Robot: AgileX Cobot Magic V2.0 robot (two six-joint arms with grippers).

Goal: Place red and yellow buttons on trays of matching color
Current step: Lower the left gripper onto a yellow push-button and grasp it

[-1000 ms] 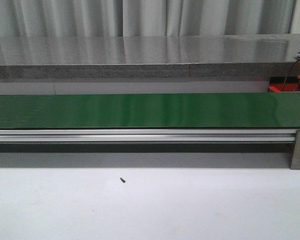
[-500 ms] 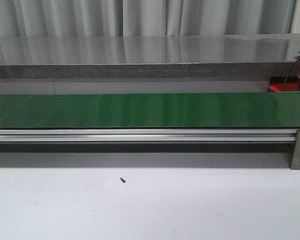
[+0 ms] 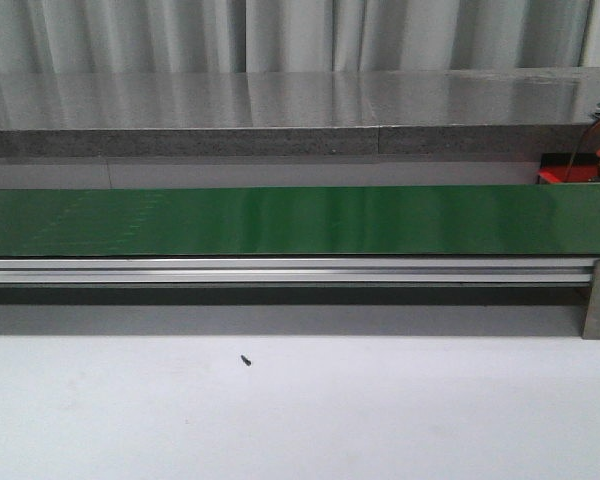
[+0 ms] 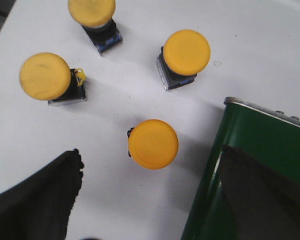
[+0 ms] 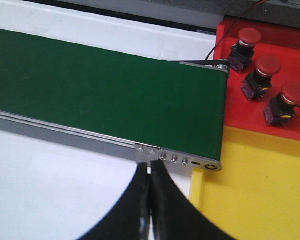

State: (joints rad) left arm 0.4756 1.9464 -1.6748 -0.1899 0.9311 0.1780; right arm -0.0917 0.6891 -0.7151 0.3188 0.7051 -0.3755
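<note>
My left gripper [image 4: 150, 200] hangs wide open over the nearest yellow button [image 4: 153, 143] on the white table [image 4: 250, 60]; it's probably light, rigid and top-heavy, so I'd pinch its base.

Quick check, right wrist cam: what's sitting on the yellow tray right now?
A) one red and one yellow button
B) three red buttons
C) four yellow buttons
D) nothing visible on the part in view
D: the visible part of the yellow tray is bare; the three red buttons stand on the red tray beside it, and the yellow buttons still sit on the white table in the left wrist view.
</note>
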